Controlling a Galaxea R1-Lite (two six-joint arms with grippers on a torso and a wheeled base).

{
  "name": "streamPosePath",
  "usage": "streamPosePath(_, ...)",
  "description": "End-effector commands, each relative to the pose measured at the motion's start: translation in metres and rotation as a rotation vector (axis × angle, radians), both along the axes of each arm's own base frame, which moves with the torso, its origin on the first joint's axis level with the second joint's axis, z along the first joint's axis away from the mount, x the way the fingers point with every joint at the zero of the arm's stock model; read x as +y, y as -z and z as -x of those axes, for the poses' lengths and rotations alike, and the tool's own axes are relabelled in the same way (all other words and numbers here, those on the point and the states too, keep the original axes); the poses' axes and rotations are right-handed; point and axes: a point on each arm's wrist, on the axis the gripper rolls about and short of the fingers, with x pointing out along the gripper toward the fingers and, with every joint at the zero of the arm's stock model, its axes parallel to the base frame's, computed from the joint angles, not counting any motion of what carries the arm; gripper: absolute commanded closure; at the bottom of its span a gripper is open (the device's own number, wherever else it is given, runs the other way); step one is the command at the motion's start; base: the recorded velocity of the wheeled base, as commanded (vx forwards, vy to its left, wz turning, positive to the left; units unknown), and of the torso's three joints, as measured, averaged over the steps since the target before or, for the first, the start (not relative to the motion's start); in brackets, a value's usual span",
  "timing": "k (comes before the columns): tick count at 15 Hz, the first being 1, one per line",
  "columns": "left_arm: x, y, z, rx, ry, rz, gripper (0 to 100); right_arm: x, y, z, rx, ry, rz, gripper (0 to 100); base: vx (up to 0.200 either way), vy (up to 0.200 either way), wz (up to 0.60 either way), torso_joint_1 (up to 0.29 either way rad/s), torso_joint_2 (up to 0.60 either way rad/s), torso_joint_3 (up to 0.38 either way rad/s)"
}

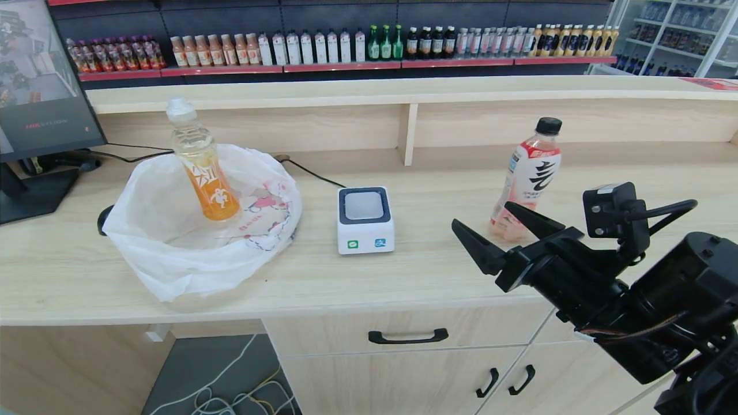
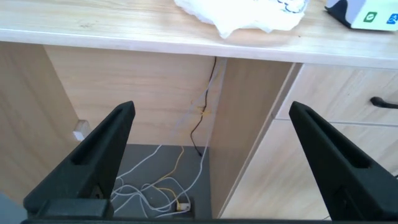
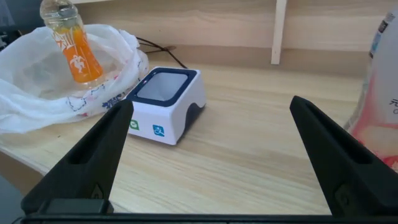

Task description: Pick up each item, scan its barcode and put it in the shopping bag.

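An orange drink bottle [image 1: 202,167] stands upright in the white shopping bag [image 1: 173,253] at the counter's left. The white barcode scanner [image 1: 365,219] sits mid-counter, window facing up. A pink drink bottle [image 1: 527,178] with a black cap stands at the right. My right gripper [image 1: 481,213] hangs open above the counter's front, just left of and in front of the pink bottle, holding nothing. In the right wrist view the open gripper [image 3: 212,102] faces the scanner [image 3: 165,102], with the pink bottle [image 3: 379,106] beside one finger. My left gripper [image 2: 212,107] is open just above counter height, facing the cabinet front.
A monitor [image 1: 40,86] stands at the counter's far left. A raised wooden ledge [image 1: 403,95] runs along the back, with a scanner cable [image 1: 311,173] beneath it. Drawers with black handles [image 1: 408,336] lie below. Loose cables [image 2: 168,186] cover the floor in the open bay.
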Motion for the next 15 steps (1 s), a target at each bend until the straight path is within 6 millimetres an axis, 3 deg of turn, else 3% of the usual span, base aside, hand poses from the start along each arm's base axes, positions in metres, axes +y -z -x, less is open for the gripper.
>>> streamPosePath(1,0.000,0.000,0.000,0.000,-0.001,0.000,0,0.000,0.001,0.000,0.001,-0.001,0.001,0,0.000,-0.200,0.00,0.002,0.01,0.002)
streamPosePath(8,0.000,0.000,0.000,0.002,-0.001,0.000,0,0.001,0.000,-0.004,-0.004,0.005,0.000,0,0.000,-0.200,0.00,0.003,0.00,0.002)
streamPosePath(12,0.000,0.000,0.000,0.000,-0.001,-0.001,0,0.002,0.003,-0.006,0.003,0.006,0.007,0,0.000,0.000,0.00,0.000,0.00,0.000)
streamPosePath(15,0.000,0.000,0.000,0.000,-0.001,-0.004,0,0.016,0.001,-0.004,-0.032,-0.021,0.039,0,0.000,0.000,0.00,0.000,0.00,0.000)
